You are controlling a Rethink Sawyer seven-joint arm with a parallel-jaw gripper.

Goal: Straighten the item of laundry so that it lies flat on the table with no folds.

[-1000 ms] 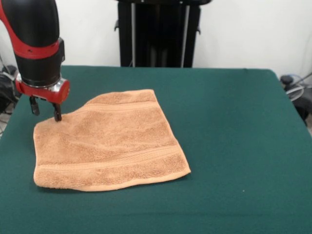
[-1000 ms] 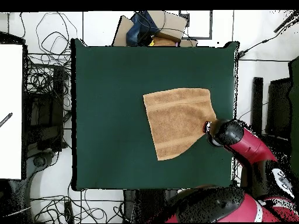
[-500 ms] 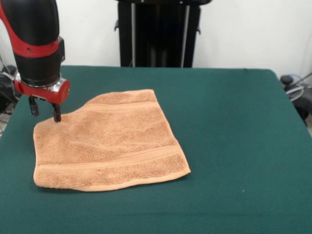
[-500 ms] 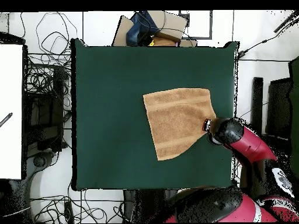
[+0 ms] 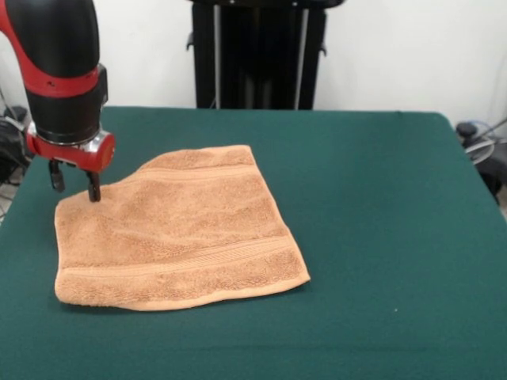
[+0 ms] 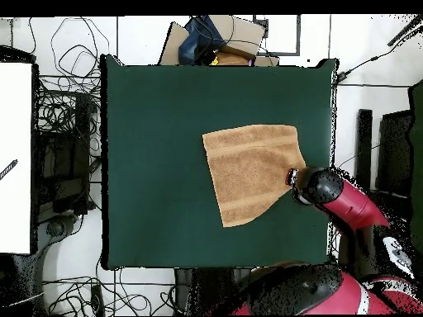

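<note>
The light orange-tan towel (image 5: 174, 229) lies on the dark green table (image 5: 380, 198), left of centre in the front view. Most of it is flat, with band stripes near its near and far hems. Its far left side runs in a slant, as if that corner is turned under. My gripper (image 5: 75, 184) is open and points straight down at that slanted edge. One finger (image 5: 94, 188) is at the towel's edge, the other (image 5: 57, 178) is over bare table. In the overhead view the gripper (image 6: 292, 177) is at the towel's (image 6: 252, 169) right edge.
The black pedestal (image 5: 257, 51) stands behind the table's far edge. Cables and a cardboard box (image 6: 219, 37) lie on the floor beyond the table (image 6: 157, 149). A white panel (image 6: 15, 157) is at the left in the overhead view.
The gripper has hardly moved. The towel has not moved.
</note>
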